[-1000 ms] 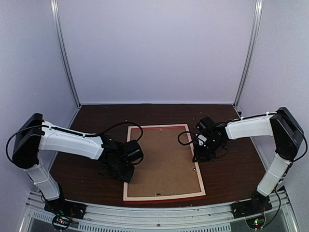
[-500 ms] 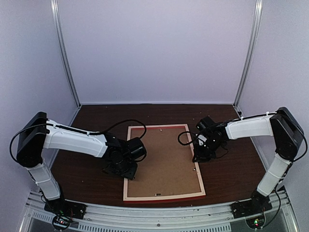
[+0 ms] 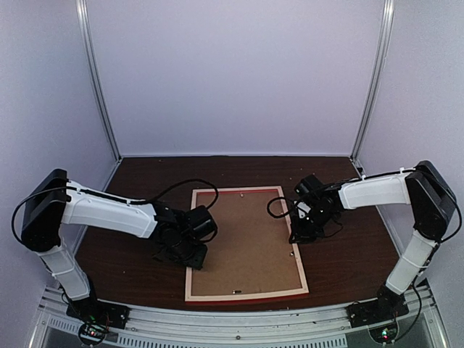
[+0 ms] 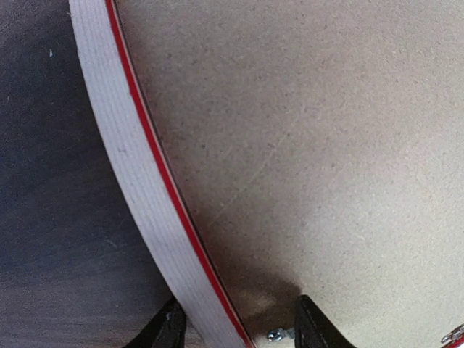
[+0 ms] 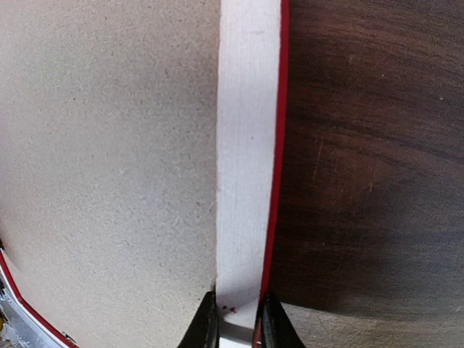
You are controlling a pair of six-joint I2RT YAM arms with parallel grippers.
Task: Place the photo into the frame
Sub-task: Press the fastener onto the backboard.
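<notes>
Over the past second the left gripper (image 3: 188, 257) has crept slightly along the left rail of the frame (image 3: 246, 295), toward its far end, with the wrist turning a touch. The left arm's elbow (image 3: 40, 214) lifted briefly, then settled nearly where it began.

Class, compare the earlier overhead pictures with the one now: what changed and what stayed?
The left gripper edged slightly right, onto the left rail of the frame, its open jaws astride it. Nothing was grasped or released. The right gripper stayed shut on the right rail; the frame and board did not move.
</notes>
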